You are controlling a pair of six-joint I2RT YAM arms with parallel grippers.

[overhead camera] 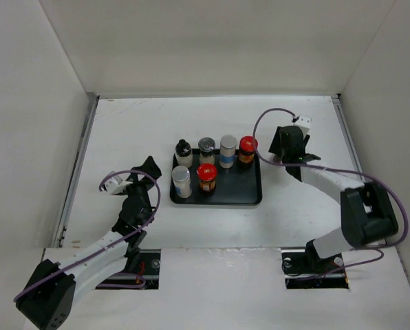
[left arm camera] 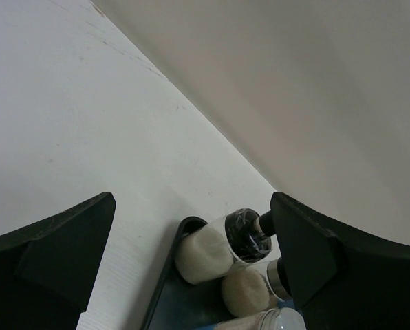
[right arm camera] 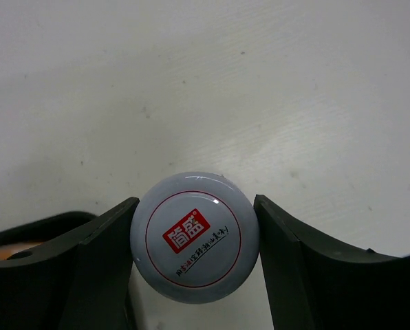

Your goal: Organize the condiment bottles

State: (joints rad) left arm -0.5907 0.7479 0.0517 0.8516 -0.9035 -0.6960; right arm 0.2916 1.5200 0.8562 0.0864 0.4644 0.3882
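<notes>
Right tool [right arm camera: 196, 203] clamped on white-capped bottle [right arm camera: 195, 237], left tool [left arm camera: 191, 201] spread wide, empty, near black tray [overhead camera: 253, 196]

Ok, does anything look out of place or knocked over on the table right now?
Nothing is spilled or tipped: six bottles stand upright on the black tray. The one outlier is a white-capped bottle, off the tray to its right, clamped in the right gripper.
</notes>
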